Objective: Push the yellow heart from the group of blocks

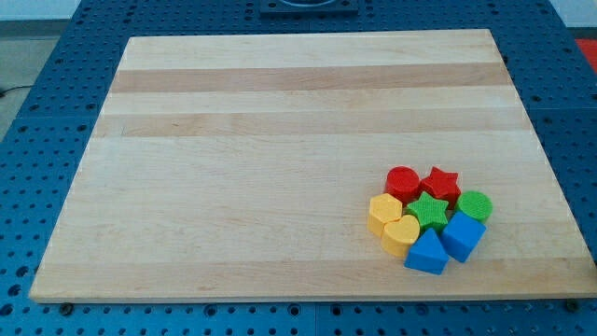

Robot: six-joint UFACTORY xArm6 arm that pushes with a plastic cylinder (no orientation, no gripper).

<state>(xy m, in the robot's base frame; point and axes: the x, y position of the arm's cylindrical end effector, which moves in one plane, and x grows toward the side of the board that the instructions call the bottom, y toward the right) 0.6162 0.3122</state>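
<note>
Pale wood makes up our counter [280,140], a board of glued planks with faint lengthwise bands of lighter and darker grain, lying on a blue perforated base [56,112]. We count eight blocks on it, all matte, moulded plastic with rounded edges, packed into one tight cluster near the view's bottom right corner.

Two are red: a round-sided red block [403,183] whose exact shape we cannot make out, and a red star [440,184] just beside it on the view's right. Two are green: a green star [429,211] in the middle of the cluster and a round green block [474,205] at the view's right edge of the group. Two are blue: a blue cube [464,235] and, touching it on the view's left, a blue triangular block [427,253] at the view's bottom. Two are yellow: a yellow block [383,214], many-sided, at the view's left edge, and the yellow heart [401,235] touching it just below, wedged between it, the green star and the blue triangular block.

Our rod and its tip do not show anywhere, so we cannot place the blocks relative to the pincer, and we cannot tell its state or whether it touches anything. At the view's top edge a dark mount [308,6] is partly visible.
</note>
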